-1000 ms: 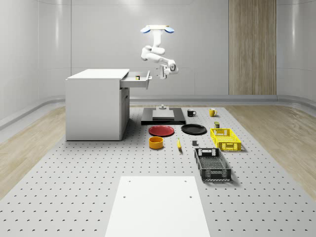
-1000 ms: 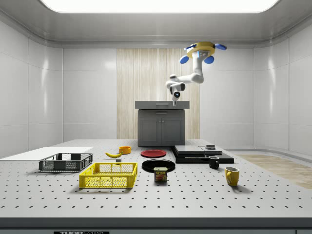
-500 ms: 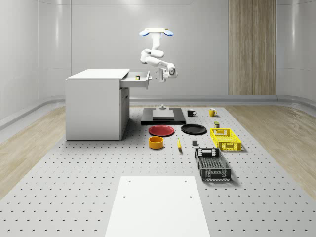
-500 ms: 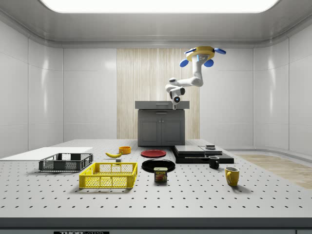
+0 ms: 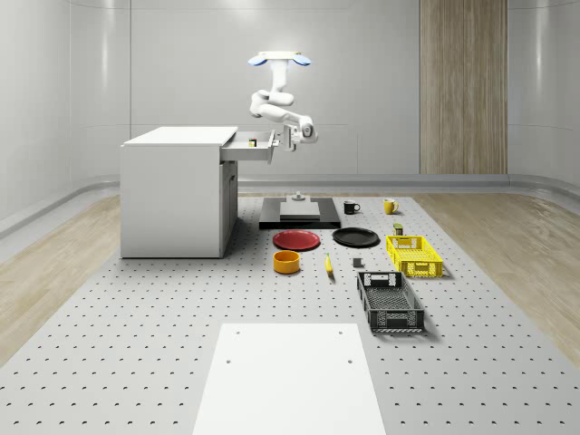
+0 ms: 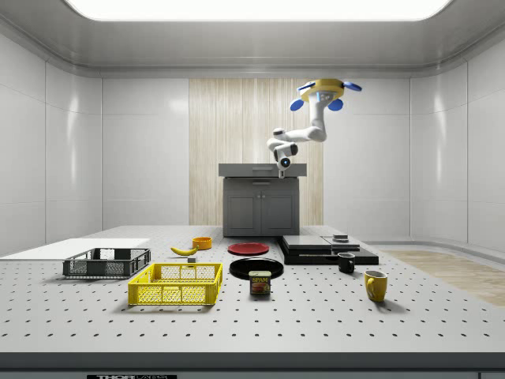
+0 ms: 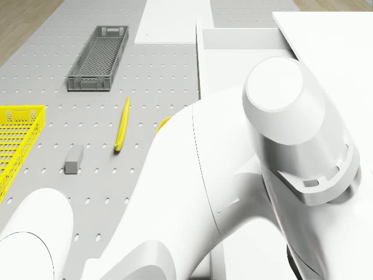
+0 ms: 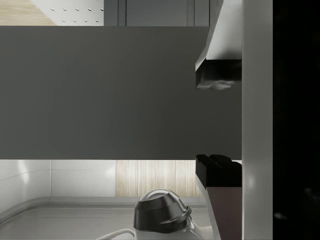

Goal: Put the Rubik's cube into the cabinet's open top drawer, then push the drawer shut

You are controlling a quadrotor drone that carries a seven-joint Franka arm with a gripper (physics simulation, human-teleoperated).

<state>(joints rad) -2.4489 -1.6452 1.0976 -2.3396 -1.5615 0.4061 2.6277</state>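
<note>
While the drone (image 5: 280,59) hovers in the air beside the cabinet (image 5: 177,190), off the whole-scene view's right of the open top drawer (image 5: 251,146), its arm reaches down so that the gripper (image 5: 283,139) sits just at the drawer's front panel. In the wrist view the two fingertips (image 8: 218,79) stand apart with the dark drawer front behind them and nothing between them. The small cube (image 5: 253,141) already lies inside the drawer, near its front. It looks rigid and light, so it should ride along without harm. What remains to be handled is the drawer: a stiff box on slides, probably easy to move. Judged best contact is a flat push at the middle of the front panel, not a grasp.
</note>
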